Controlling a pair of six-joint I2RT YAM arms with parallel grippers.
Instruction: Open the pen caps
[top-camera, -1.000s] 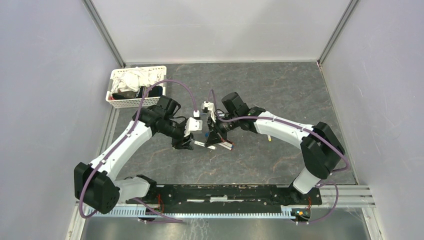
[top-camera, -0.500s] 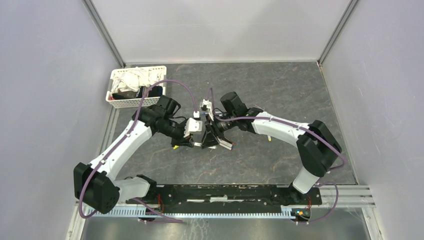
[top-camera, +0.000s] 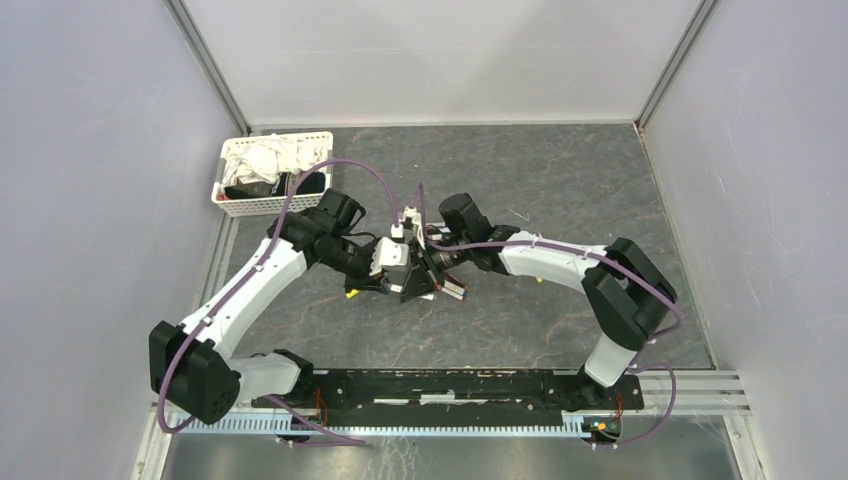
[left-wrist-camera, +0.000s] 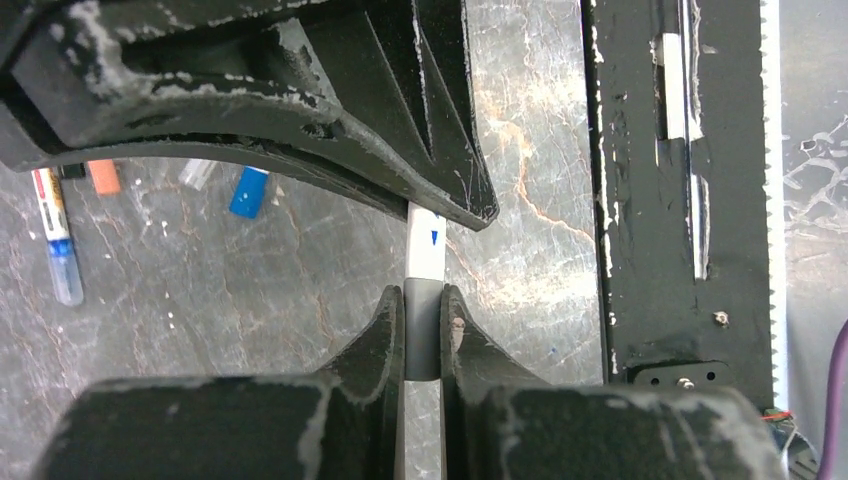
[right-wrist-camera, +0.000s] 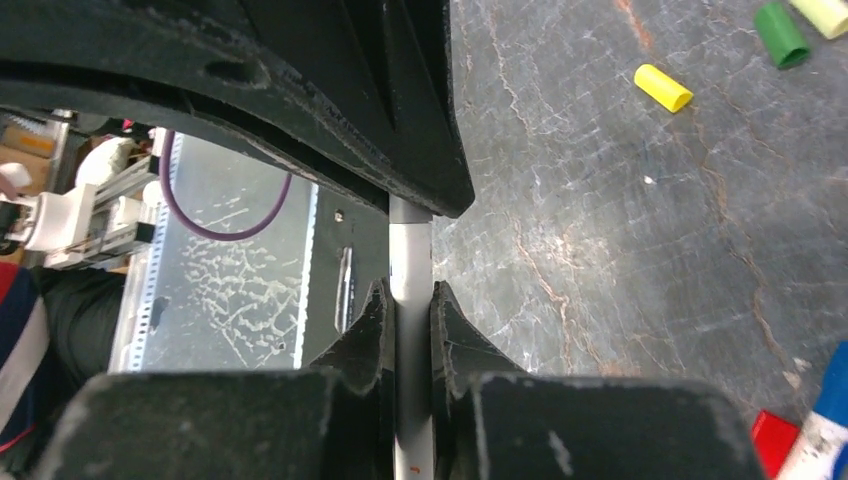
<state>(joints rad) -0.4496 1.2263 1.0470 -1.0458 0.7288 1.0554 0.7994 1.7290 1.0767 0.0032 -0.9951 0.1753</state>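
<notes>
One pen is held between both grippers above the table. My left gripper (left-wrist-camera: 422, 300) is shut on its dark grey cap (left-wrist-camera: 422, 335); the white barrel (left-wrist-camera: 424, 235) runs up under the right gripper's fingers (left-wrist-camera: 380, 120). My right gripper (right-wrist-camera: 408, 300) is shut on the same white barrel (right-wrist-camera: 410, 270), whose grey end (right-wrist-camera: 408, 215) goes under the left gripper's fingers (right-wrist-camera: 330, 90). In the top view the left gripper (top-camera: 385, 283) and the right gripper (top-camera: 416, 283) meet nose to nose at mid-table.
Loose caps lie on the table: blue (left-wrist-camera: 248, 192), brown (left-wrist-camera: 104, 177), yellow (right-wrist-camera: 664, 87), green (right-wrist-camera: 780, 22), red (right-wrist-camera: 775, 440). Other pens lie at mid-table. A white basket (top-camera: 262, 207) of cloths stands at the back left. The black base rail (left-wrist-camera: 680, 200) runs along the near edge.
The right gripper has moved left toward the left gripper. The stretch of white pen seen between them a second ago is now shorter.
</notes>
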